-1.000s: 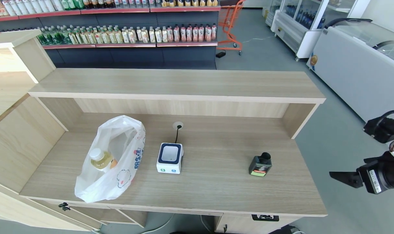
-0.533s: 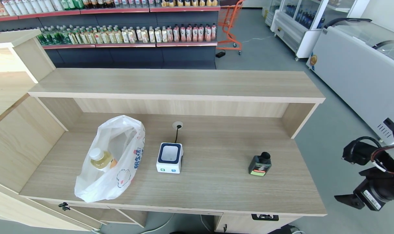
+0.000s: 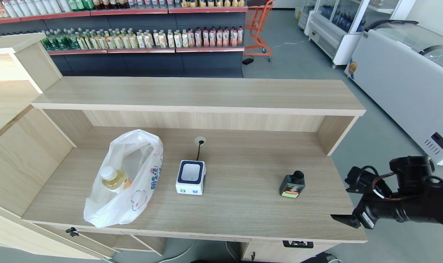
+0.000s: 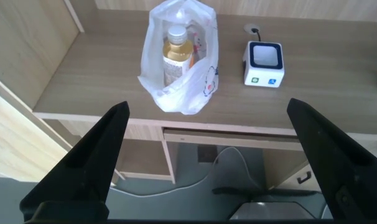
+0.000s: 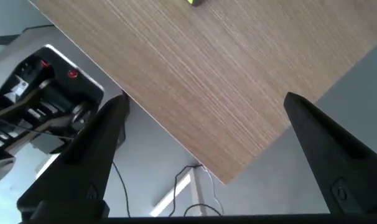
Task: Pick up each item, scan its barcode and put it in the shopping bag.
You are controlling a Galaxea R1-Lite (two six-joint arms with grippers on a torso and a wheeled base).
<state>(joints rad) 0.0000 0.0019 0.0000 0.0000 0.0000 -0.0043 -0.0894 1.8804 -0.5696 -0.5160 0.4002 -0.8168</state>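
A white shopping bag [image 3: 128,190] lies open on the left of the wooden counter [image 3: 243,208], with a pale yellow bottle [image 3: 113,178] inside it. The white barcode scanner [image 3: 191,177] sits at mid-counter. A small dark bottle with a black cap [image 3: 292,185] stands on the right. My right gripper [image 3: 347,220] hangs open just off the counter's front right corner, apart from the dark bottle; the right wrist view shows my right gripper [image 5: 204,155] spread over that corner. My left gripper [image 4: 204,162] is open and empty, held back from the counter's front edge, facing the bag [image 4: 179,62] and scanner [image 4: 264,63].
A raised shelf [image 3: 199,95] runs along the counter's back, with side walls at both ends. The scanner's cable goes into a grommet [image 3: 200,140] behind it. Drawers sit under the front edge. Freezers [image 3: 400,69] stand to the right, shelves of drinks behind.
My right arm dropped lower, then swung left toward the counter's front right corner. The bag, scanner and dark bottle have not moved.
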